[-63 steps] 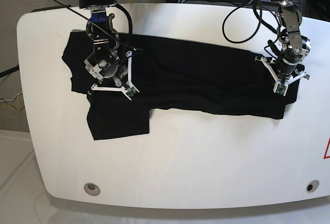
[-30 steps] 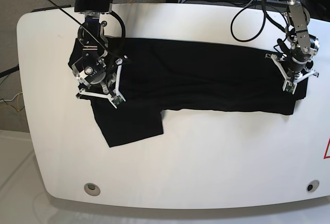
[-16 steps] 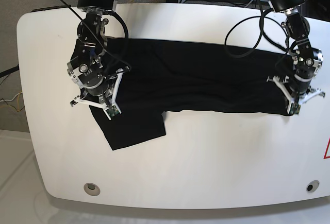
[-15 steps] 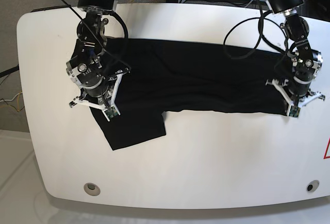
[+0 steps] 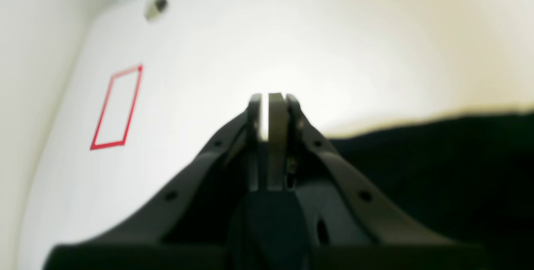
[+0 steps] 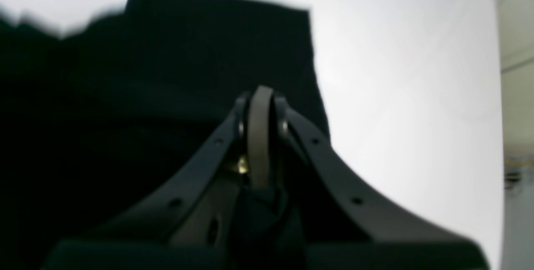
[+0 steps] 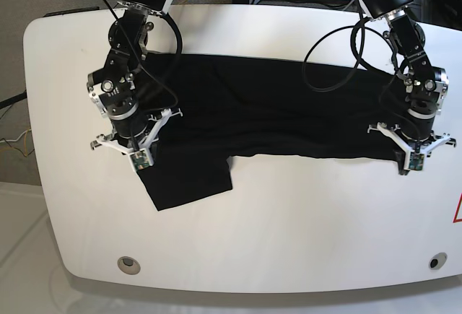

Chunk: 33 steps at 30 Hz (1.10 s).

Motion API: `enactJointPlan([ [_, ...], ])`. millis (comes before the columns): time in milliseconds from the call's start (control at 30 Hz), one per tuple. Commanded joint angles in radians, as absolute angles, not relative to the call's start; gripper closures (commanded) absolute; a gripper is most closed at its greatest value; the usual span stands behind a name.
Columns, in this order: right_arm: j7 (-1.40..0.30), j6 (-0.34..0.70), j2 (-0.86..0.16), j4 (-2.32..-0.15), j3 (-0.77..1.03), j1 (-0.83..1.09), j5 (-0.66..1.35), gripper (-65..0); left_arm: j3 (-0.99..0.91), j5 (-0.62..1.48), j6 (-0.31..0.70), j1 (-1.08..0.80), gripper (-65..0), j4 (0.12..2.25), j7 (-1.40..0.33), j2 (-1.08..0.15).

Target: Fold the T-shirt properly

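The T-shirt (image 7: 289,115) lies as a wide black band across the far half of the white counter (image 7: 289,220), one sleeve flap jutting toward 6 o'clock at the base view's left. The right pincer (image 7: 137,164) and the left pincer (image 7: 410,168) are each shut and empty in the air above the T-shirt. Both wrist views are blurred; the cloth lies flat beyond the fingers.

White table (image 7: 289,227), T-shirt (image 7: 274,123) on top

T-shirt spread flat across table's far half; sleeve juts toward near edge; red outline mark (image 5: 116,109) beside T-shirt's end.
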State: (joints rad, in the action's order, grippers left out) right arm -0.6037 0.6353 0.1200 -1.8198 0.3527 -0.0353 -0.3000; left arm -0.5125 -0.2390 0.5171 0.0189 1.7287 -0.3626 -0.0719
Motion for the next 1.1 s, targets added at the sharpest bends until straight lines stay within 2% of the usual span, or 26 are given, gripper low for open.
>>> enactJointPlan([
  [0, -0.507, 0.590, 0.119, -1.808, 0.361, -0.045, -0.292, 0.0, -0.545, -0.232, 0.506, 0.035, -1.7, 1.748, -0.305, -0.084],
  [233, -0.321, 0.466, 0.111, -1.712, 0.360, -0.053, -0.294, 0.0, -0.604, -0.232, 0.506, 0.035, -1.7, 1.739, -0.268, -0.085],
  [367, -0.283, 0.424, 0.091, -1.662, 0.355, -0.087, -0.294, -1.0, -0.627, -0.234, 0.504, 0.035, -1.7, 1.722, -0.232, -0.087],
  [533, -0.286, 0.386, 0.087, -1.577, 0.355, -0.145, -0.294, -11.8, -0.657, -0.237, 0.504, 0.035, -1.7, 1.702, -0.191, -0.087],
  [733, -0.291, 0.381, 0.068, -1.491, 0.357, -0.214, -0.294, -30.1, -0.661, -0.239, 0.506, 0.030, -1.7, 1.689, -0.189, -0.090],
  [833, -0.337, 0.381, 0.051, -1.469, 0.354, -0.242, -0.294, -35.9, -0.661, -0.240, 0.509, 0.028, -1.7, 1.689, -0.189, -0.090],
  [1067, -0.476, 0.384, 0.004, -1.354, 0.352, -0.364, -0.294, -38.3, -0.661, -0.240, 0.509, 0.005, -1.7, 1.692, -0.189, -0.090],
])
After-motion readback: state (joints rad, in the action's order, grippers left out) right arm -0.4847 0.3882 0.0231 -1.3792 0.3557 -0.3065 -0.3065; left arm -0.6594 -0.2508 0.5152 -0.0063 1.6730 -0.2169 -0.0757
